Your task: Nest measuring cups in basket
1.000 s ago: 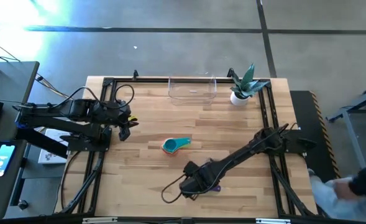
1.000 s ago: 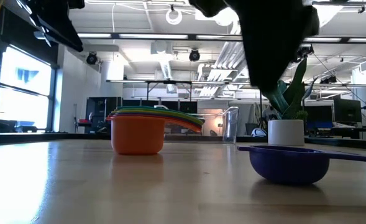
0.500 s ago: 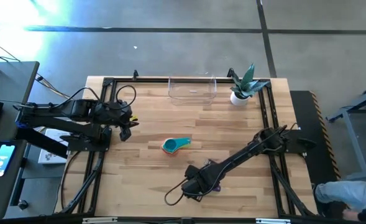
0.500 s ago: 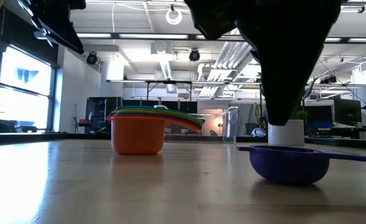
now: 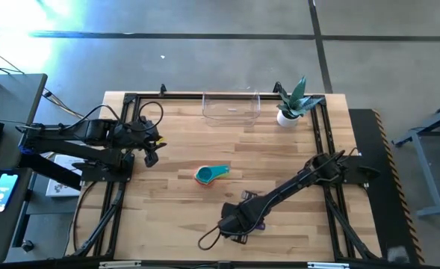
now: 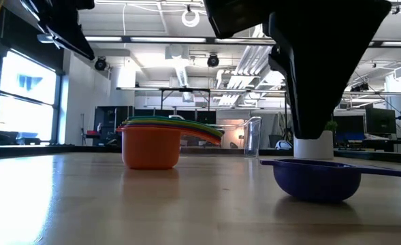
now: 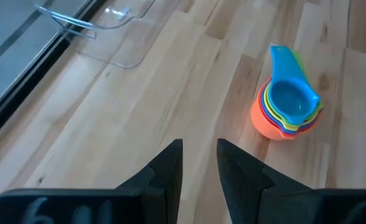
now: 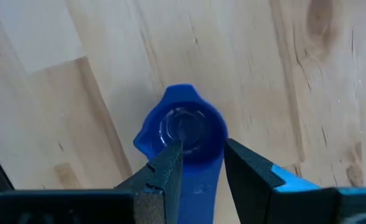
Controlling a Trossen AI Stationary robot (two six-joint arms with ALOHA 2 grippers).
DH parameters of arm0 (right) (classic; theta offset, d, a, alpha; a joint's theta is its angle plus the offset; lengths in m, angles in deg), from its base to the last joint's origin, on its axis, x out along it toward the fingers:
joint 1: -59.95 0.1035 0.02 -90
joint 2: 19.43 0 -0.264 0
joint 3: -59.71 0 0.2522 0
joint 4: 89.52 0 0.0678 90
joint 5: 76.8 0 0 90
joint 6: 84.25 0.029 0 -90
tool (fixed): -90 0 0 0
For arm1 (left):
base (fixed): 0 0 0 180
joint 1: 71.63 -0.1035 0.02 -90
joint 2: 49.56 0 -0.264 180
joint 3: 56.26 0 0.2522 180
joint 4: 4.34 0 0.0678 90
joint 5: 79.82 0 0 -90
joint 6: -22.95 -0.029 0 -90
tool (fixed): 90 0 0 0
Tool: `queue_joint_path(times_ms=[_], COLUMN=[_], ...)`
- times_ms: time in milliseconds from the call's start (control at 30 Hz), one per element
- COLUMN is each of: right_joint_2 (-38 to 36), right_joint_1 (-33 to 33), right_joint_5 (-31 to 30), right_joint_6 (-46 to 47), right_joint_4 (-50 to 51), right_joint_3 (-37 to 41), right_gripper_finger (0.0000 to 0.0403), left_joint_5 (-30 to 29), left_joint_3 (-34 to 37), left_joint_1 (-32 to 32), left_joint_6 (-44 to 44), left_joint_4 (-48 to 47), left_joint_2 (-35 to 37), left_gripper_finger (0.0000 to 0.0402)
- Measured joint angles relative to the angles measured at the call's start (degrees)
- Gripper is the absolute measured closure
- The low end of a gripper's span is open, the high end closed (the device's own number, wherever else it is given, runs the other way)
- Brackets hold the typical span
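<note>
Fingers astride blue cup handle

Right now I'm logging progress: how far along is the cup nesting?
Done: most cups sit nested in a stack on the table. In hand: the right gripper hangs open over the purple cup. Left: add it, then move everything into the empty basket. The left gripper waits aside.

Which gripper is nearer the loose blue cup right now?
Right. The right gripper hangs directly over the blue cup, fingers open astride its handle. The left gripper waits at the table's left side, far from it, beyond the nested stack.
</note>
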Motion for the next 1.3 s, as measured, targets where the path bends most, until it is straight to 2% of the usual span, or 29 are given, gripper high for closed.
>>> queue_joint_path(times_ms=[267,500,633,1033,1300], right_joint_2=[0.0,0.0,0.0,0.23,2.78], right_joint_1=[-1.24,-1.98,-1.82,-1.83,-1.83], right_joint_5=[-2.46,0.31,1.68,0.0,2.89], right_joint_6=[3.03,3.43,4.87,4.88,3.37], right_joint_4=[-0.85,-2.36,-2.99,-2.08,-2.1], right_joint_3=[-0.02,-0.02,-0.02,-0.12,-0.13], right_gripper_finger=[0.0293,0.0293,0.0293,0.0293,0.0293], left_joint_5=[-0.07,-0.07,0.13,0.55,0.61], left_joint_3=[0.0,0.0,0.0,0.0,0.0], left_joint_1=[0.0,0.0,0.0,0.0,0.0], left_joint_6=[-7.58,-13.85,-14.38,-16.51,-16.51], left_joint_4=[0.05,0.07,0.11,0.11,0.12], left_joint_2=[0.0,0.0,0.0,0.0,-0.02], left_gripper_finger=[0.0312,0.0312,0.0312,0.0312,0.0312])
